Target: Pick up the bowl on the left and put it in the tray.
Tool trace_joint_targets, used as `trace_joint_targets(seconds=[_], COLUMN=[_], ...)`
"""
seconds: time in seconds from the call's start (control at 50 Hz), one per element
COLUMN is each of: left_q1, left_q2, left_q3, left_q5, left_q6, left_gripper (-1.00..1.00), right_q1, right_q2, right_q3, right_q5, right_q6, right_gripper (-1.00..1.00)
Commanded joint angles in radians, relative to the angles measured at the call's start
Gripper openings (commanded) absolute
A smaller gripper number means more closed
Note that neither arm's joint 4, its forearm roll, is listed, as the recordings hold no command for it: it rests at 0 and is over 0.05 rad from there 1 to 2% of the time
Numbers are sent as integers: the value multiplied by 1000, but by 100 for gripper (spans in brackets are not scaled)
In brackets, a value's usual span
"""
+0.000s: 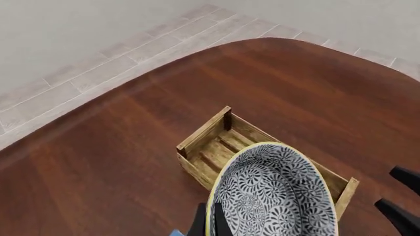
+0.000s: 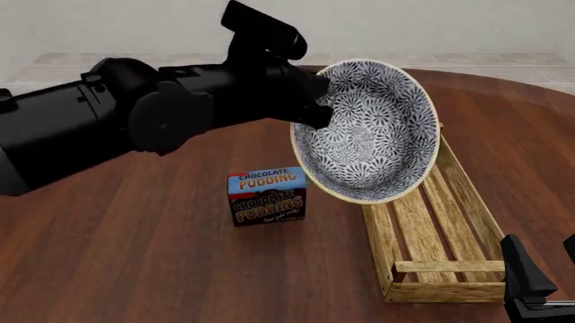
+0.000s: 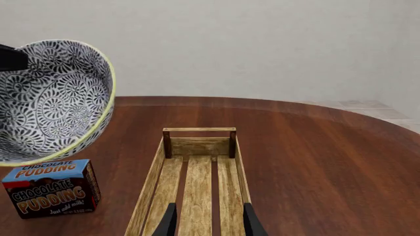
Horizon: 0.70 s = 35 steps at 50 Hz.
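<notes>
The left arm (image 2: 134, 121) reached in from the left of the front view, and the left gripper (image 2: 310, 101) was clamped on the rim of the bowl (image 2: 368, 131), holding it up in the air. The bowl hung tilted on edge, its patterned inside turned toward the camera, with the fingers (image 1: 208, 223) pinching the rim from both sides, as the left wrist view showed. It touched nothing but the gripper.

Below the arm, on the brown wooden table (image 2: 134, 256), stood the pudding box (image 2: 266, 197), upright and just left of the bowl's lower edge in the front view. Its face read "CHOCOLATE PUDDING" twice, in large letters, with a line of small script below that read "Just add milk!".

To the right of the box lay the tray (image 2: 440, 269), long and slatted, running away from the camera. The bowl hung to the left of it, covering much of its far end in the front view; the tray held nothing. The box stood near the tray but apart from it.

At the far right, low in the front view, the right gripper (image 2: 539, 282) sat near the tray's near end, its fingers (image 3: 169, 221) spread apart over the slats and holding nothing.
</notes>
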Motion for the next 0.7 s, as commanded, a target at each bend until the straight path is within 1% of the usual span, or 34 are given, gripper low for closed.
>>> trace_joint_targets(seconds=[0.02, 0.1, 0.22, 0.34, 0.42, 0.6, 0.7], left_q1=[-28, -62, -82, -108, -111, -144, -150], left_q2=[48, 69, 77, 77, 73, 67, 73], left_q3=[-41, -75, -87, -114, -112, -115, -114], left_q5=[1, 29, 36, 54, 48, 34, 27], left_q6=[-4, -44, -51, -79, -78, -140, -145], left_gripper=[-100, -100, -100, -100, -100, -100, -100], right_q1=[0, 0, 0, 0, 0, 0, 0], right_q2=[0, 0, 0, 0, 0, 0, 0], right_q3=[0, 0, 0, 0, 0, 0, 0], right_q5=[0, 0, 0, 0, 0, 0, 0], right_q6=[0, 0, 0, 0, 0, 0, 0], right_gripper=[100, 100, 100, 100, 100, 100, 100])
